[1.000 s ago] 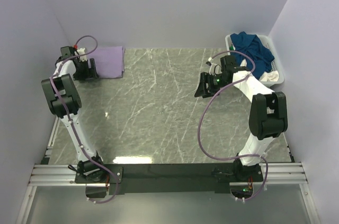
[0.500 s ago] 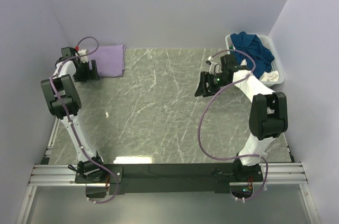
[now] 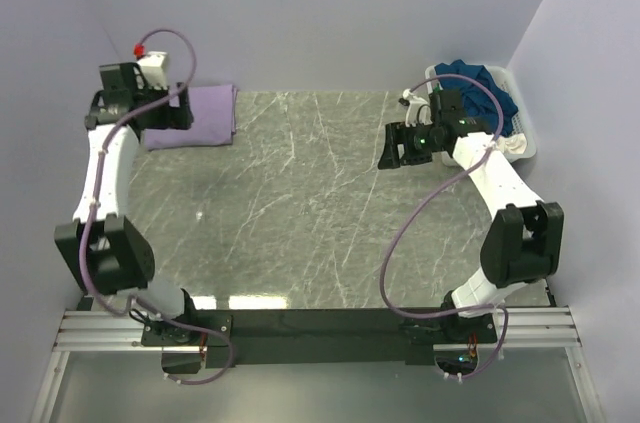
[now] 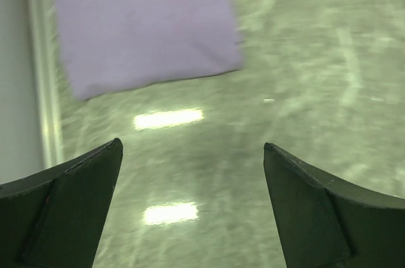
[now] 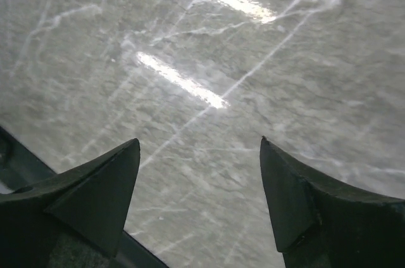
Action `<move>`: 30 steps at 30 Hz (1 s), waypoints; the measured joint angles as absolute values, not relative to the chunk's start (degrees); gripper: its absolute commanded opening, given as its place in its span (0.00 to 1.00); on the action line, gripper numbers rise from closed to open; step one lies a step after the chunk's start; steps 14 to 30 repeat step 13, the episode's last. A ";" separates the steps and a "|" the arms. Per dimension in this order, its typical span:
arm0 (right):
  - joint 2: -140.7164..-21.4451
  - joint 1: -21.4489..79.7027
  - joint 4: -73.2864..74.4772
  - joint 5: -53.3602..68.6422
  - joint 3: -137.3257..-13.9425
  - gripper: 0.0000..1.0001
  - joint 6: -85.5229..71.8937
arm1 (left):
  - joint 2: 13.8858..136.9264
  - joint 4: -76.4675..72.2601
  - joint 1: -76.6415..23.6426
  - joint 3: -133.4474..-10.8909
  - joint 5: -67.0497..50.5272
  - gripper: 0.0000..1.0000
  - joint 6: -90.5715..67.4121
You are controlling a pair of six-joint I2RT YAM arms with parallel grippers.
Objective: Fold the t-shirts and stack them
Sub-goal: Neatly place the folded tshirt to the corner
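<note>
While the lilac t-shirt hugs the far-left corner, the basket sits far-right.

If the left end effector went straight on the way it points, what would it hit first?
Probably the bare table, just short of the folded lilac shirt, though depth is hard to judge. The left end effector is open and empty.

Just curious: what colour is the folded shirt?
Pale lilac-purple folded t-shirt; clearest in the left wrist view.
</note>
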State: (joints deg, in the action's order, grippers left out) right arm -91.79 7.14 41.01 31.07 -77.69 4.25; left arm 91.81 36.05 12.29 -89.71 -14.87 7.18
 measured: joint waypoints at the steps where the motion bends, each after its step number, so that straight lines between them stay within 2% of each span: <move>1: -90.94 7.14 41.47 30.30 -77.58 0.86 4.34 | 89.60 35.88 10.52 -88.38 -14.85 1.00 6.76; 7: -82.50 7.14 41.69 25.91 -71.29 0.88 6.33 | 78.39 33.61 -1.04 -72.20 -12.49 0.99 4.93; 13: -76.03 7.14 41.12 21.52 -60.69 0.90 7.97 | 74.48 30.89 -5.34 -58.35 -10.46 1.00 3.57; 30: -76.03 7.14 41.12 21.52 -60.69 0.90 7.97 | 74.48 30.89 -5.34 -58.35 -10.46 1.00 3.57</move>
